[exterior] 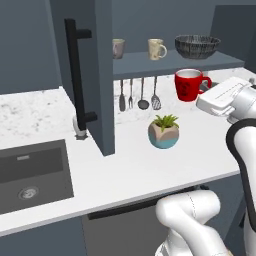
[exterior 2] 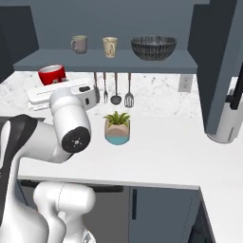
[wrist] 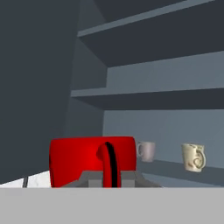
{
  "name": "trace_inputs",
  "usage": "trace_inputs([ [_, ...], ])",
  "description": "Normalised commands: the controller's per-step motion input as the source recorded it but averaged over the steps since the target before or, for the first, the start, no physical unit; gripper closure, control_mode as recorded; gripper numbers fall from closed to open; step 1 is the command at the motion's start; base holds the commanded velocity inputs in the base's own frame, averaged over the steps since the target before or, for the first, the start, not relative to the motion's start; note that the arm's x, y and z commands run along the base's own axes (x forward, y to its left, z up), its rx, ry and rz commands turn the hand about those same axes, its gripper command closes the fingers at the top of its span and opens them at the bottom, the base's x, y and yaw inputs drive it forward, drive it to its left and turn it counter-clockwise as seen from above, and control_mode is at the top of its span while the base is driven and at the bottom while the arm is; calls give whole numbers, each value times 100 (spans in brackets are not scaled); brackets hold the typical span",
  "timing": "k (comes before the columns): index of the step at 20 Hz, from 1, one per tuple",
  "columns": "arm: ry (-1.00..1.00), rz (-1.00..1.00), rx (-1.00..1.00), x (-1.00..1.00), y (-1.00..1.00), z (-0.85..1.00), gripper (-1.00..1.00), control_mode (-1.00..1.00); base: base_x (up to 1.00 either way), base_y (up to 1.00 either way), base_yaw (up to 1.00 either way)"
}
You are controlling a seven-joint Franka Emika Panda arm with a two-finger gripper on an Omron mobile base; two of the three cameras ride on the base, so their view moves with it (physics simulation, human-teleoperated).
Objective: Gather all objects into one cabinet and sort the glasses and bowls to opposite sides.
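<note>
**A:** What is held right now?

**B:** The red mug [exterior: 189, 85] is held up in the air. The pincer [wrist: 107, 175] is clamped on its handle, which can be seen between the two dark tips in the hand view. The mug is kept upright, above the desk [exterior: 150, 165] and just under the front edge of the cabinet shelf [exterior: 175, 62].

**A:** Where should it be put?

**B:** In the dark blue cabinet [exterior: 102, 75], whose door is swung open. The grey-brown mug [exterior: 118, 48] and the cream mug [exterior: 156, 49] are already set on the shelf, on the left side. The dark bowl [exterior: 197, 46] is set on the right side, well apart from them.

**A:** So the red mug is wanted on the left?

**B:** Most likely yes, with the other mugs. It needs to be lifted a bit more first, so the shelf edge is not bumped from below.

**A:** What must be watched?

**B:** The mug should be kept level and moved in slowly. A bare spot near the cream mug should be picked, so no mug is knocked over. The bowl should not be touched. The little plant [exterior: 163, 131] on the desk should be passed over, not pushed. The handle should be let go only when the mug is resting flat on the shelf.
</note>
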Motion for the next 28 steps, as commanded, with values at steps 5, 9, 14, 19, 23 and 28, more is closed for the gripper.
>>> trace_inputs([
  [5,5,1,0,1,0,2,100,-100,6,0,3],
  [9,19,0,7,35,3,39,100,-100,0,0,0],
  [14,10,5,15,53,21,51,100,-100,0,0,0],
  [19,4,10,10,37,48,8,100,-100,0,0,0],
  [23,6,14,11,48,39,0,100,-100,0,0,0],
  [28,0,15,5,50,31,-7,100,-100,0,0,0],
])
